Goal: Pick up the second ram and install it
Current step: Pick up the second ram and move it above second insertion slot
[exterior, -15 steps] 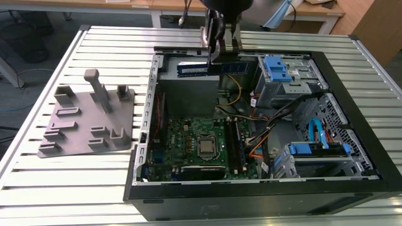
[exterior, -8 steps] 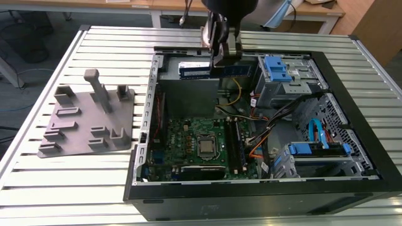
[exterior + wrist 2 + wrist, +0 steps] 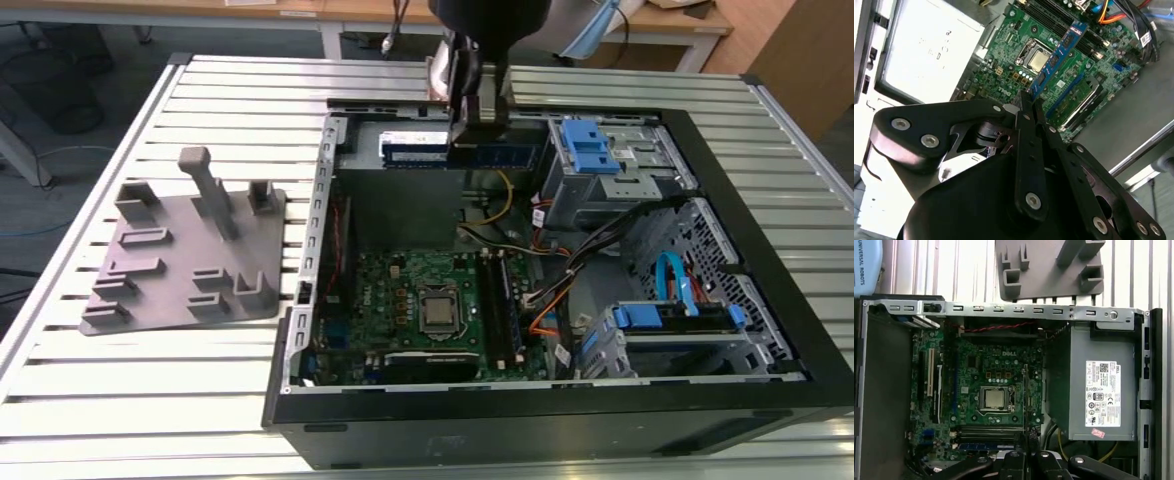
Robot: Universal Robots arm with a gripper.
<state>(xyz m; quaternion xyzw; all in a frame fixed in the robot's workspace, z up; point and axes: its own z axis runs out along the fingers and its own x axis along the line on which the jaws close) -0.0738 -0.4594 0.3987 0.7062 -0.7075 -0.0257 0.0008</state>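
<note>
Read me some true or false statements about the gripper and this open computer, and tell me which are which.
1. The gripper is shut on the second ram. True.
2. The gray fixture lies inside the computer case. False: it sits on the slatted table, outside the case, toward the exterior view's left.
3. The processor on the motherboard is uncovered. True.
4. A side cover closes the case. False: the case is open and the motherboard is in plain sight.

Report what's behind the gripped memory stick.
In the second wrist view, the green motherboard and processor socket show behind the memory stick; the patch it covers is hidden.
</note>
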